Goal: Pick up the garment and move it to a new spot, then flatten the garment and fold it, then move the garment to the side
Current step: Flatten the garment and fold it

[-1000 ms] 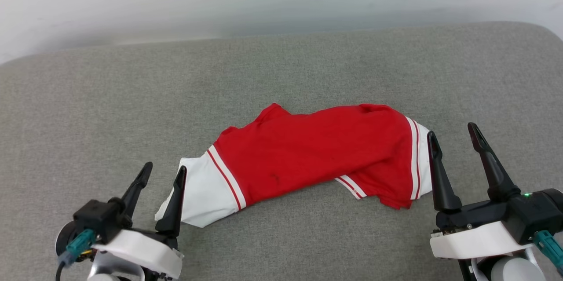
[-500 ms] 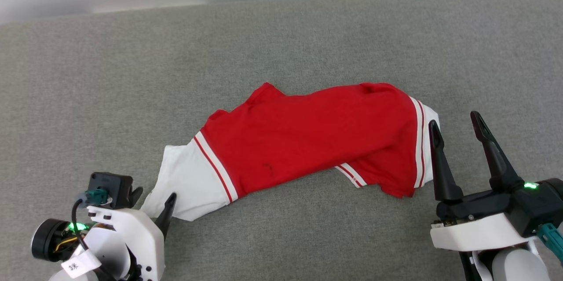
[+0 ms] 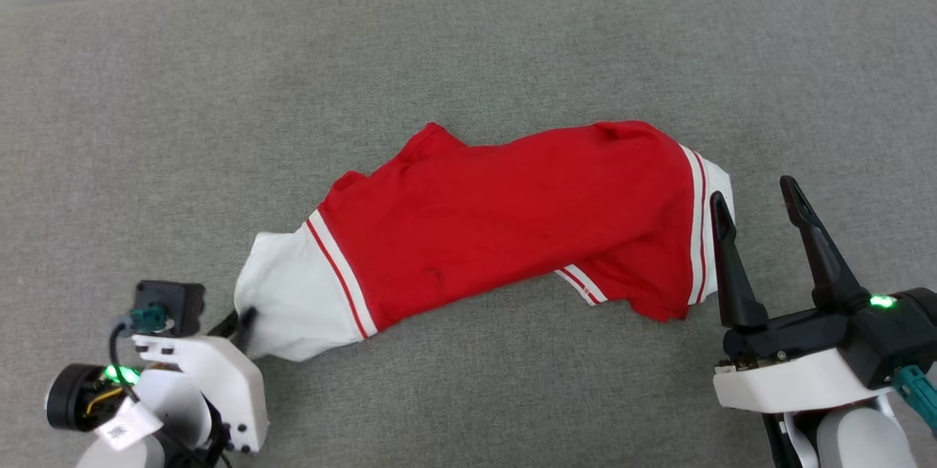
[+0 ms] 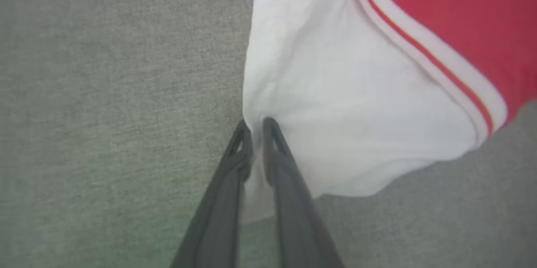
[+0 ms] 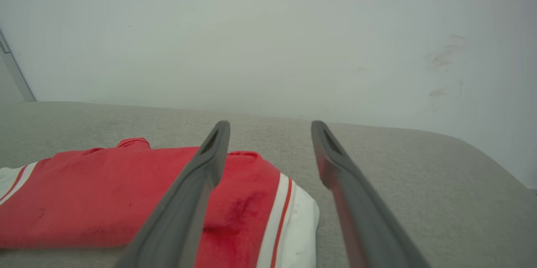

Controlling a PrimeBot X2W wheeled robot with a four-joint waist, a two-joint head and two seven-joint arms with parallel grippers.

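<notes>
A wide grey woven-fabric cushion [image 3: 468,43] carries everything. The red sports jersey [image 3: 512,212], with white short sleeves trimmed in red-and-white stripes, lies rumpled across the cushion's middle, slanting toward its near edge on the left. The right gripper [image 3: 752,188] is empty, fingers spread wide, just beside the jersey's right sleeve. The left gripper [image 4: 256,127] is pinched on the edge of the left white sleeve [image 4: 335,104].

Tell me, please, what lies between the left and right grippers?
In the head view, the red jersey spans the grey cushion between them: the left gripper pinches one white sleeve, the open right gripper stands by the other end.
</notes>
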